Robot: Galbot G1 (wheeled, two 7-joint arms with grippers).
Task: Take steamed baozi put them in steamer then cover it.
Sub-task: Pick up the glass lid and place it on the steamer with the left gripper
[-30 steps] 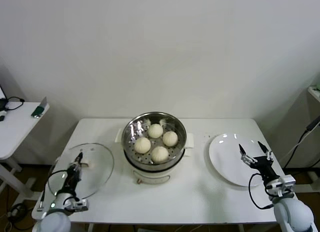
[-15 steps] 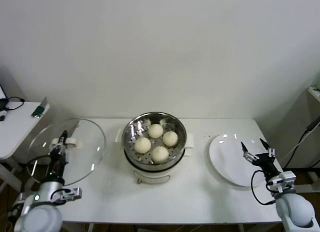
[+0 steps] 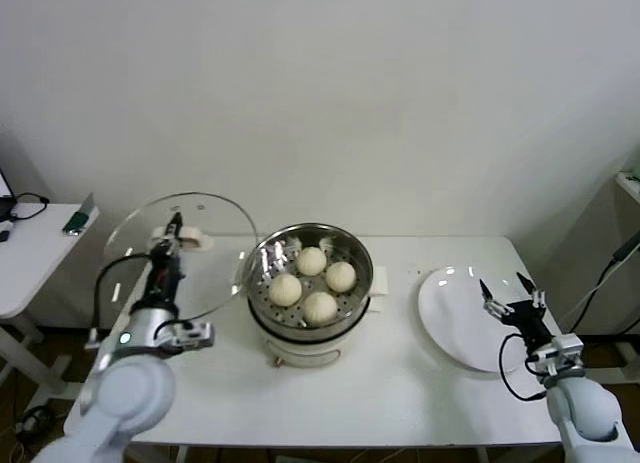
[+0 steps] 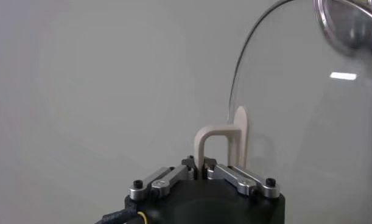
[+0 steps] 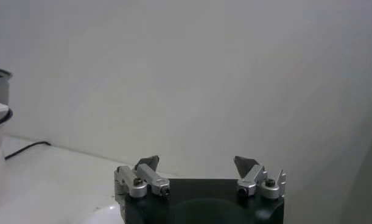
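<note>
I see my left gripper [image 3: 175, 226] pinching the clear glass lid's [image 3: 215, 253] cream loop handle [image 4: 220, 143] — four pleated buns [image 3: 312, 279] in the perforated steel steamer [image 3: 355, 251]; right gripper [image 3: 510, 295] spread wide.

No text, label, brand, number or sign can be read on anything here; every surface in all three views shows plain, with nothing legible.

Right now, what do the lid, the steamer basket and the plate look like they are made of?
Lid: clear glass by the look, since the wall shows through it; its handle seems matte cream plastic.
Steamer basket: polished metal, probably stainless steel, with mirror-like reflections and a perforated floor.
Plate: glossy white, likely glazed ceramic, though plastic cannot be ruled out.
</note>
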